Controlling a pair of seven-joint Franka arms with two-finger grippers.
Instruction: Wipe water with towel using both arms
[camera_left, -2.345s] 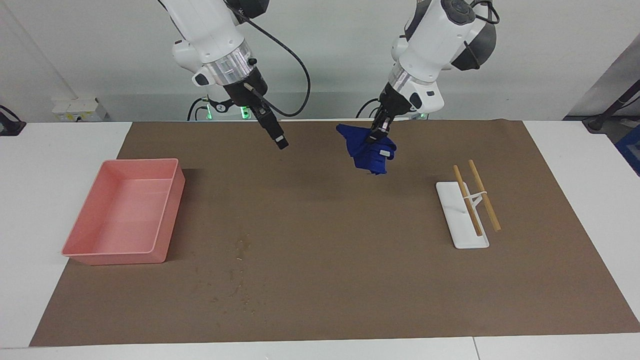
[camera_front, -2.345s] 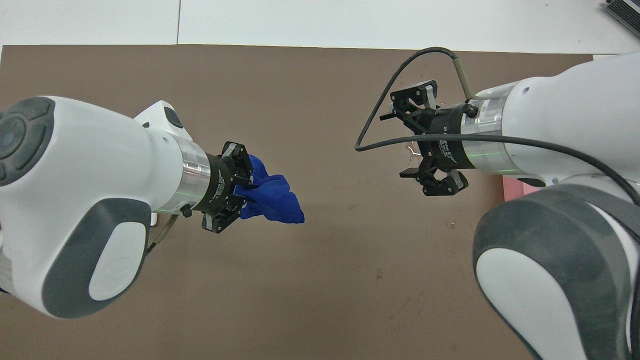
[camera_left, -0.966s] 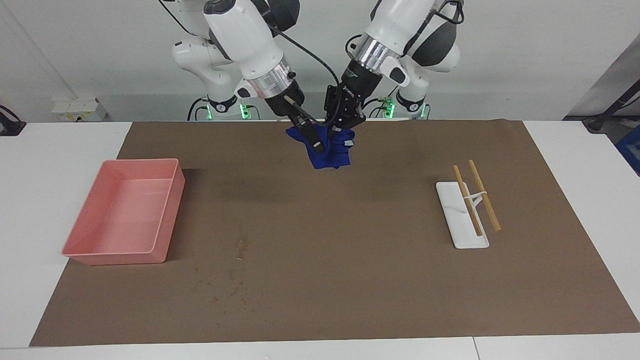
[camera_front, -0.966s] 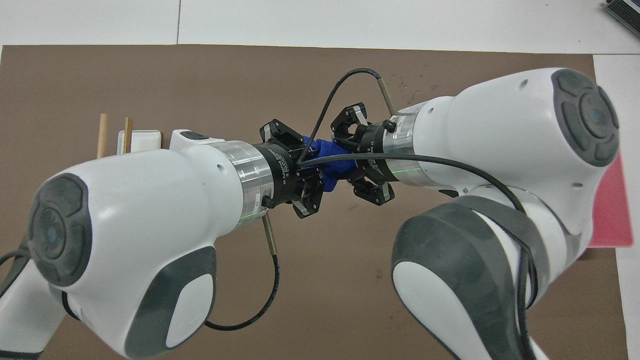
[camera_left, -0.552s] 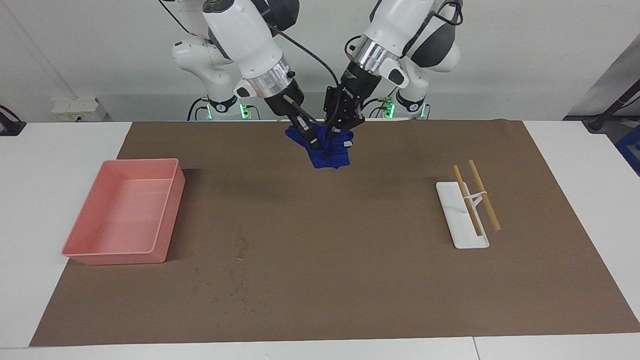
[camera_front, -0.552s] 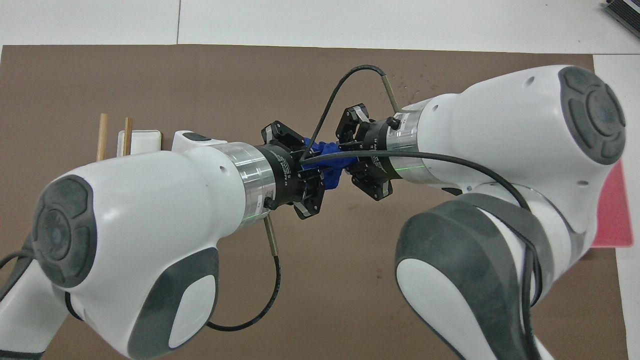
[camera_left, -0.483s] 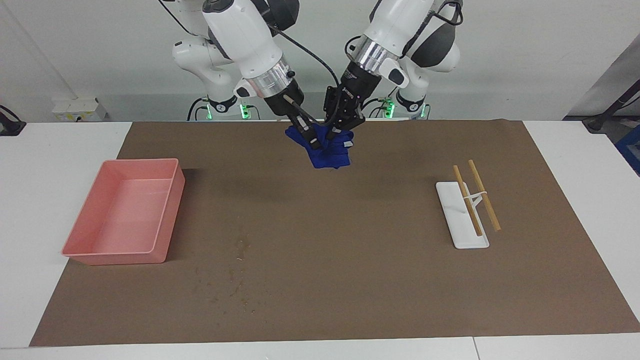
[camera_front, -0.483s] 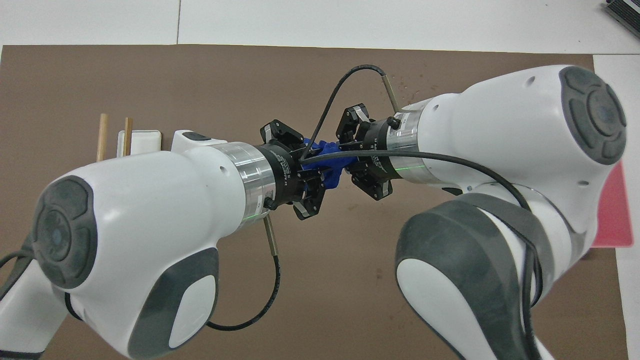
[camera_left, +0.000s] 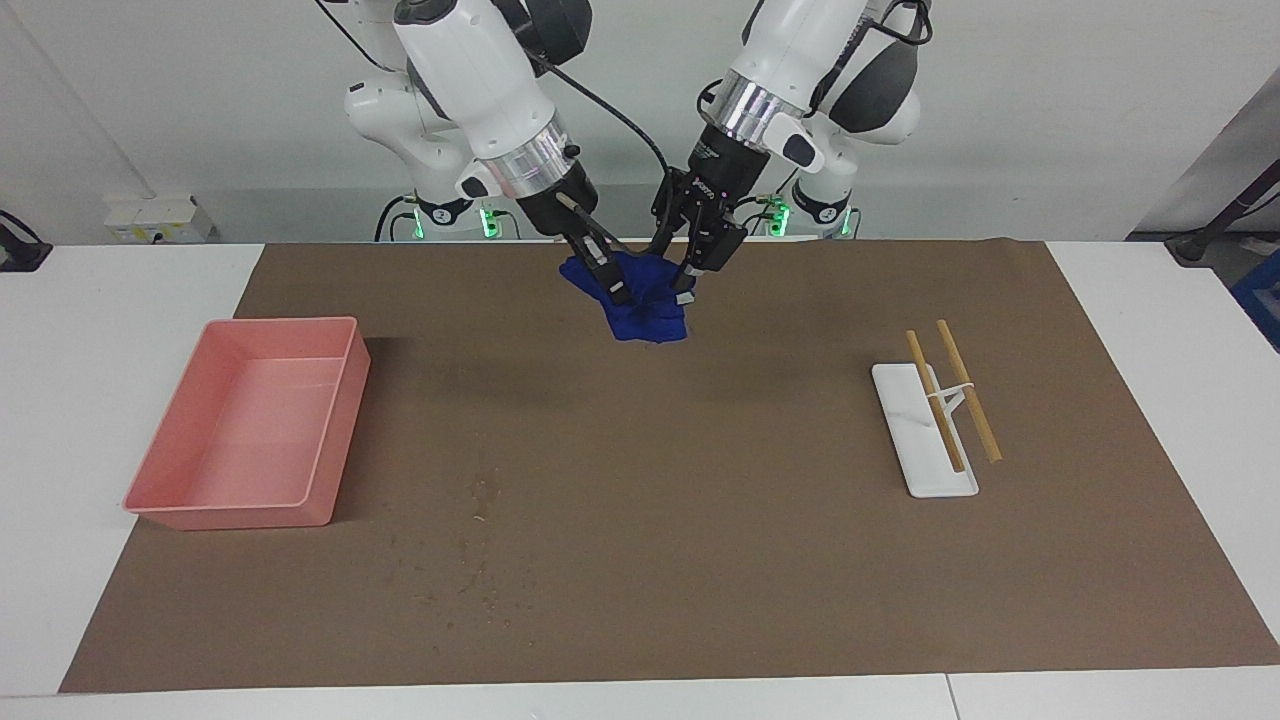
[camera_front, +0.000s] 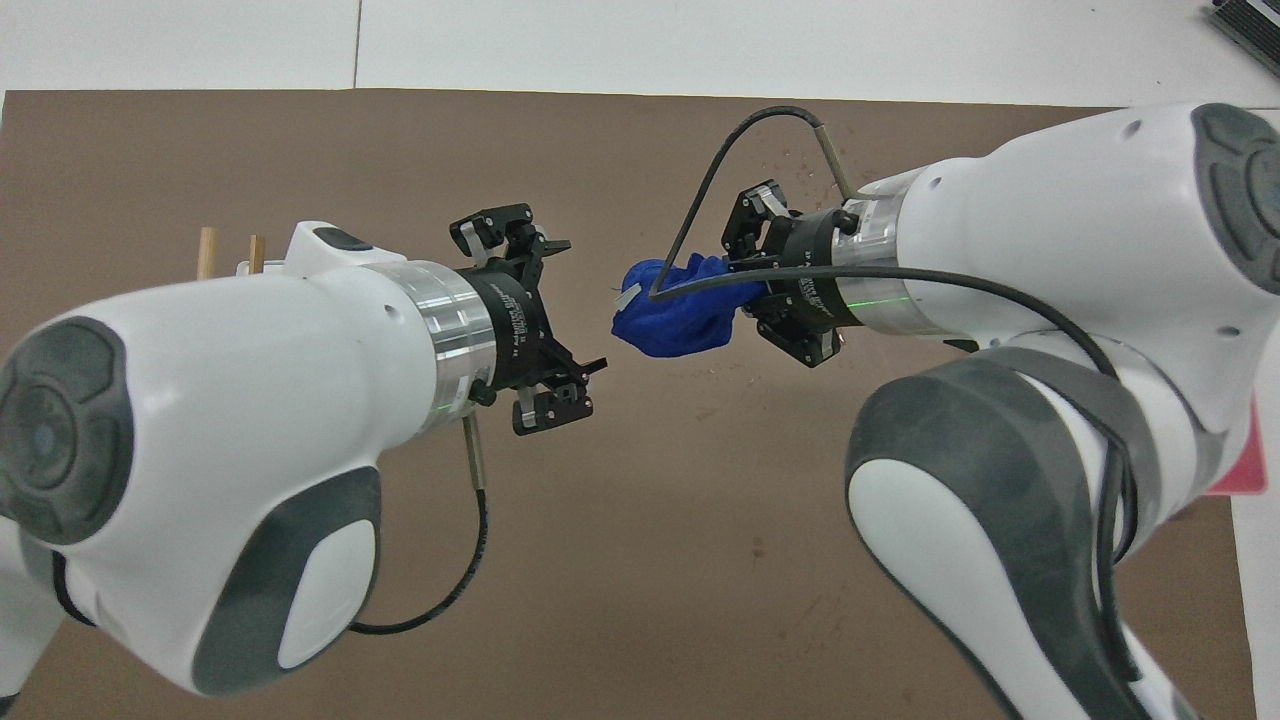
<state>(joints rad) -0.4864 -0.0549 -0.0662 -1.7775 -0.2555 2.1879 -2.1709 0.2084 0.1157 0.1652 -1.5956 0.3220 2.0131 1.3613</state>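
Note:
The deep-blue towel (camera_left: 648, 316) hangs bunched in my right gripper (camera_left: 614, 289), which is shut on it above the brown mat (camera_left: 700, 520). In the overhead view the towel (camera_front: 672, 322) sticks out of the right gripper (camera_front: 748, 288). My left gripper (camera_left: 690, 278) is open and empty just beside the towel, and the overhead view shows a gap between it (camera_front: 580, 306) and the cloth. The water (camera_left: 470, 550) is a patch of wet specks on the mat near the pink tray, farther from the robots. A few specks (camera_front: 805, 172) show in the overhead view.
A pink tray (camera_left: 230, 517) sits at the right arm's end of the mat. A white holder (camera_left: 900, 400) with two wooden sticks (camera_left: 968, 392) lies toward the left arm's end. White table surrounds the mat.
The left gripper brought the towel to the right gripper, which closed on it. The left gripper has now opened and drawn back, and the towel stays with the right gripper.

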